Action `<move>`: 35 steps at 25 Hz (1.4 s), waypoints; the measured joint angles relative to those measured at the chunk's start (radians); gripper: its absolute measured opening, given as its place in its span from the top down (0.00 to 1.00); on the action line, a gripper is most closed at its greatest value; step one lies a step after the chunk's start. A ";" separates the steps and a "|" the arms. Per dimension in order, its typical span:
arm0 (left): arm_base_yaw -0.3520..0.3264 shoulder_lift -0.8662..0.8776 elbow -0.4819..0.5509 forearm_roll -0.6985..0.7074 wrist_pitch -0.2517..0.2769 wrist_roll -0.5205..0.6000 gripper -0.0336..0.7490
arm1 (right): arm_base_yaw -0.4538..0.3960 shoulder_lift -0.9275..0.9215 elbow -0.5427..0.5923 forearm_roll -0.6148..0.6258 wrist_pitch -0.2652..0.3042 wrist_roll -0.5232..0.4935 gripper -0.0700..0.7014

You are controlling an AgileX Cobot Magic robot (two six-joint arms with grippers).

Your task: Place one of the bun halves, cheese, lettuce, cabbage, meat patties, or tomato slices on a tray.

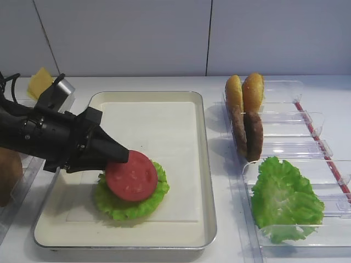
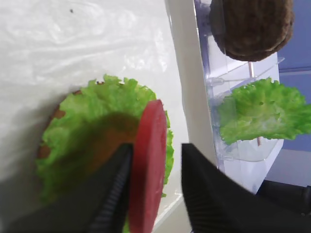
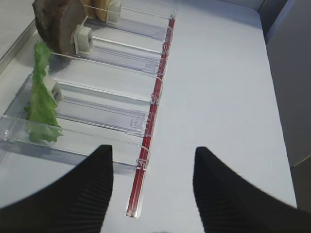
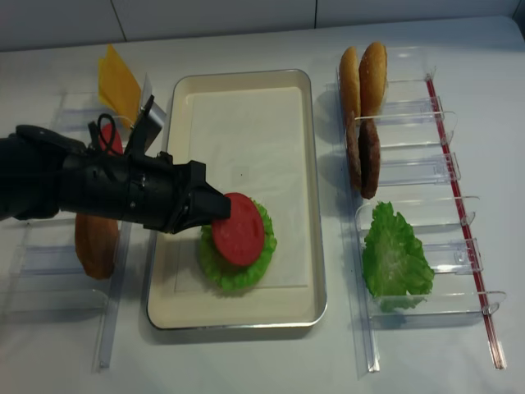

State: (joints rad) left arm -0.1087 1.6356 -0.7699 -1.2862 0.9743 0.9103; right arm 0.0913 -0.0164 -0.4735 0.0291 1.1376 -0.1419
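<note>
A red tomato slice (image 1: 131,175) lies tilted on a ruffled lettuce leaf (image 1: 131,207) in the near part of the cream tray (image 1: 204,164). My left gripper (image 1: 118,155) reaches in from the left with the slice's edge between its fingers. In the left wrist view the slice (image 2: 148,165) leans against one finger (image 2: 114,189), and a gap shows between it and the other finger (image 2: 204,184), so the gripper is open. A brown edge (image 2: 57,114) peeks out under the lettuce (image 2: 87,121). My right gripper (image 3: 153,148) hangs open over bare table, holding nothing.
Clear racks on the right hold two bun halves (image 1: 245,90), two meat patties (image 1: 249,134) and another lettuce leaf (image 1: 285,200). The left racks hold the cheese (image 4: 119,82), a red slice (image 4: 111,135) and a bun half (image 4: 96,246). A red strip (image 3: 153,111) edges the right rack.
</note>
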 joint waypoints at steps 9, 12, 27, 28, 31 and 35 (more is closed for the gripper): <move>0.000 0.000 0.000 0.000 0.000 0.026 0.20 | 0.000 0.000 0.000 0.000 0.000 0.000 0.40; 0.000 0.000 0.000 0.000 0.000 0.032 0.19 | 0.000 0.000 0.000 0.000 0.000 0.000 0.40; 0.000 0.000 -0.155 0.259 0.021 -0.107 0.19 | 0.000 0.000 0.000 0.000 0.000 0.000 0.40; 0.000 0.000 -0.170 0.281 0.026 -0.119 0.19 | 0.000 0.000 0.000 0.000 0.000 0.000 0.40; 0.000 0.000 -0.216 0.335 0.032 -0.167 0.19 | 0.000 0.000 0.000 0.000 0.000 0.000 0.40; 0.000 -0.002 -0.283 0.407 0.032 -0.233 0.19 | 0.000 0.000 0.000 0.000 0.000 0.000 0.40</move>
State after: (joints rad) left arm -0.1087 1.6332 -1.0530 -0.8791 1.0066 0.6772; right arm 0.0913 -0.0164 -0.4735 0.0291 1.1376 -0.1419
